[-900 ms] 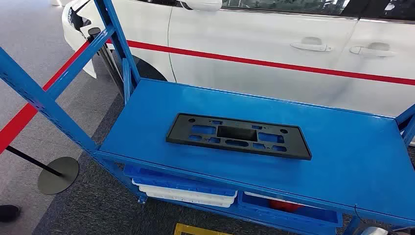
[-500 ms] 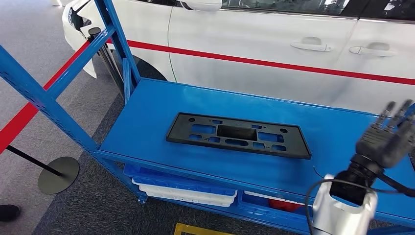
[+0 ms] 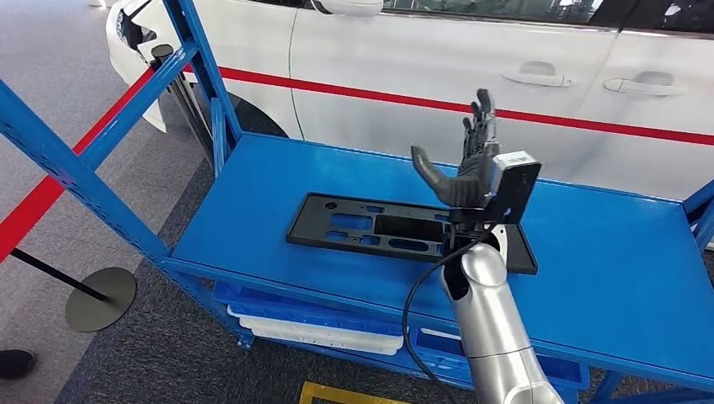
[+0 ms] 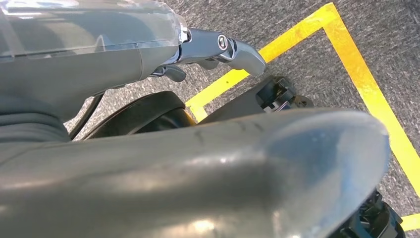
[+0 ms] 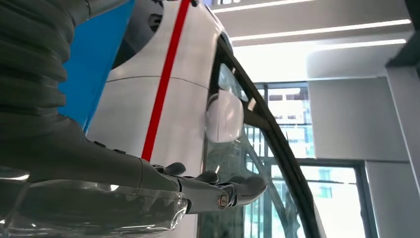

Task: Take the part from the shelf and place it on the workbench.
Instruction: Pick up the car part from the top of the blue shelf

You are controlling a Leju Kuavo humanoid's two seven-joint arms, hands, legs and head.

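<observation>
The part (image 3: 362, 225) is a flat black rectangular frame with cut-outs, lying on the blue shelf top (image 3: 253, 189). My right arm rises from below in front of the part's right end and hides some of it. My right hand (image 3: 467, 164) is held up above that end, fingers straight and spread, thumb out to the side, holding nothing and clear of the part. The right wrist view shows the right hand (image 5: 218, 191) with fingers extended against the car. In the left wrist view the left hand (image 4: 218, 49) hangs over the floor, fingers extended and empty.
A white car (image 3: 404, 59) behind a red barrier belt stands close behind the shelf. Blue uprights (image 3: 76, 177) frame the shelf's left side. Blue and white bins (image 3: 320, 328) sit on the lower level. A barrier post base (image 3: 101, 299) and yellow floor tape (image 4: 366, 84) lie nearby.
My right arm has come up from the lower right and swung left. Its open hand now stands above the part's right end. The part has not moved.
</observation>
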